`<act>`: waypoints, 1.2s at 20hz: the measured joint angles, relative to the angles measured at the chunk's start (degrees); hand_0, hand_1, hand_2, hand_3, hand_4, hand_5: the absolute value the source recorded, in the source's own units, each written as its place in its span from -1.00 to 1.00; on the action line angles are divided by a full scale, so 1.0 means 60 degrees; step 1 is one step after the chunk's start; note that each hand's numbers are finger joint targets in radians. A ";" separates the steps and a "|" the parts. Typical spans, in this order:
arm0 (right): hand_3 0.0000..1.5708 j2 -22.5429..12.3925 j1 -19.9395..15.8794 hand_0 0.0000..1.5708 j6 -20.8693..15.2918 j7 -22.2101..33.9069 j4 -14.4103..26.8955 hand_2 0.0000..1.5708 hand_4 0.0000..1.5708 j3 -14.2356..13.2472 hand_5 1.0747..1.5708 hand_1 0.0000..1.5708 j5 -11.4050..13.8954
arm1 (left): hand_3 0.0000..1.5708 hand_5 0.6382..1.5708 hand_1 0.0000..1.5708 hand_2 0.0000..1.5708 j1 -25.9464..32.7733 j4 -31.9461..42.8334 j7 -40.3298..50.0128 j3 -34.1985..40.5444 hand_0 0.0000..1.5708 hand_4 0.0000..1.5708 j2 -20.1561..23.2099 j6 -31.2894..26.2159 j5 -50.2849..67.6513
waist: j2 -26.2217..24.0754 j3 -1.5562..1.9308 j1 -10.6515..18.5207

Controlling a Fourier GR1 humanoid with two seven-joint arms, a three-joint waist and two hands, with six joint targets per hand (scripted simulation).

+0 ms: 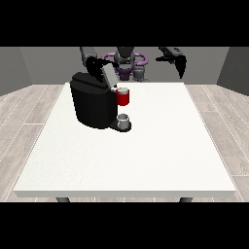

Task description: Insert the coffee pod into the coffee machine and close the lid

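Note:
A black coffee machine (91,104) stands on the white table (146,155) at the left rear. Its grey lid (109,74) is tilted up and open. A red part (123,97) sits at the machine's front, and a small grey cup (123,121) rests on the drip base below it. The hand at the view's left (93,63) is right behind the raised lid, at its top edge. The hand at the view's right (181,64) hangs in the air above the table's far right edge, fingers pointing down, holding nothing. The coffee pod's pale top is visible in the red part.
The robot's torso (127,62) stands behind the table's far edge. A wooden floor surrounds the table, and grey walls lie behind.

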 measured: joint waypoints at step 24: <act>-1.00 0.0543 -0.1442 -1.00 -0.0314 0.0564 0.0505 -1.00 -0.91 0.0746 1.00 -1.00 0.0974 | -1.00 1.00 -1.00 -1.00 0.0016 0.0307 -0.0458 -0.0248 -1.00 -0.74 0.0095 0.0150 -0.0033 | -0.0049 0.0036 0.0288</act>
